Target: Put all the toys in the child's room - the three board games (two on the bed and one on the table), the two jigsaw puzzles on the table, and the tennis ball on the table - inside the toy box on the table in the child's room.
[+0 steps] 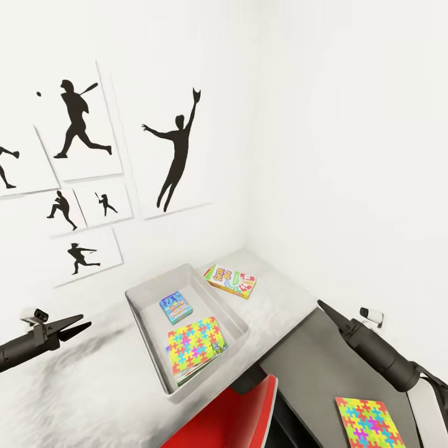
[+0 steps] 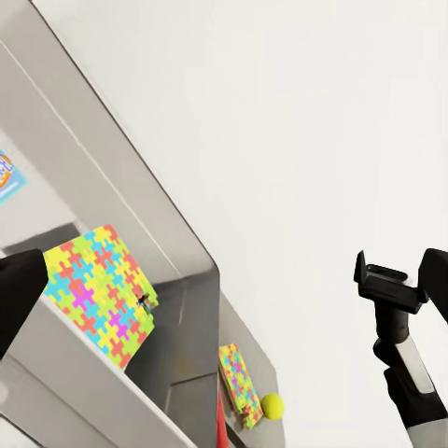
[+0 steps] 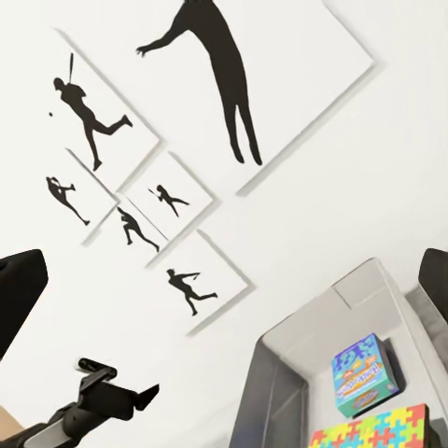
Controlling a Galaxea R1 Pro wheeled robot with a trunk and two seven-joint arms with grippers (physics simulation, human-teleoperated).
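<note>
1. A jigsaw puzzle lies near right on the dark table.
2. The toy box holds a puzzle and a blue board game.
3. Another board game lies just behind the box.
4. The left gripper has its fingers parted and empty; for the right gripper I cannot tell.

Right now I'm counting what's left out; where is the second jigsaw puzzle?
In the head view, the second jigsaw puzzle lies on the lower dark section of the table, right of the toy box, below the right arm.
</note>
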